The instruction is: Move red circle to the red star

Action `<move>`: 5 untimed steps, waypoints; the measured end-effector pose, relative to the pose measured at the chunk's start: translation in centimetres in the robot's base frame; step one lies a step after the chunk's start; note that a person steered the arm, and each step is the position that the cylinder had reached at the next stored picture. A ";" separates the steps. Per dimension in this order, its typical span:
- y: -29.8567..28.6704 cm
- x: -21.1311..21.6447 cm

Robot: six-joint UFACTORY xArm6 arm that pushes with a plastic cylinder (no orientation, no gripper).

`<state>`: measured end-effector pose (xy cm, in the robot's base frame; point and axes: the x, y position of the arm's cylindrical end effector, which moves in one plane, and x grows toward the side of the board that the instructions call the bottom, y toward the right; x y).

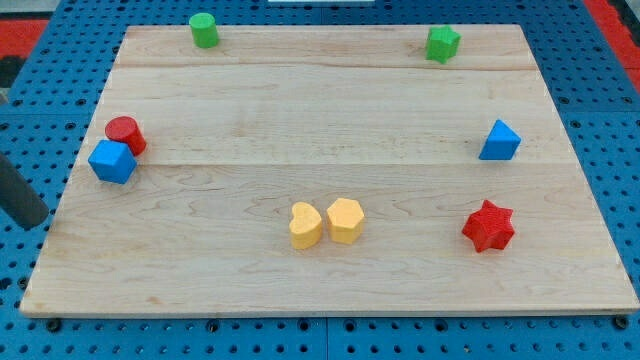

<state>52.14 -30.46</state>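
Red circle (125, 133) is sitting at the table's (320, 110) left edge, touching the blue cube (112, 161) just below it; red star (488, 226) is waiting well apart at lower right, so basically the whole push is left. No fingers on this rig, nothing's being held; the rod (20, 198) is showing at far left, and my tip is clearly showing.

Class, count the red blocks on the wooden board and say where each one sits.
2. The red circle is at the view's left edge, touching the blue cube. The red star is at the lower right. None seems hidden.
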 end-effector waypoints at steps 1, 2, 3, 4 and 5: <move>0.0 -7.7; 1.4 -13.0; 9.7 -12.3; 17.3 -11.0; 11.4 -10.7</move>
<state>41.39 -19.02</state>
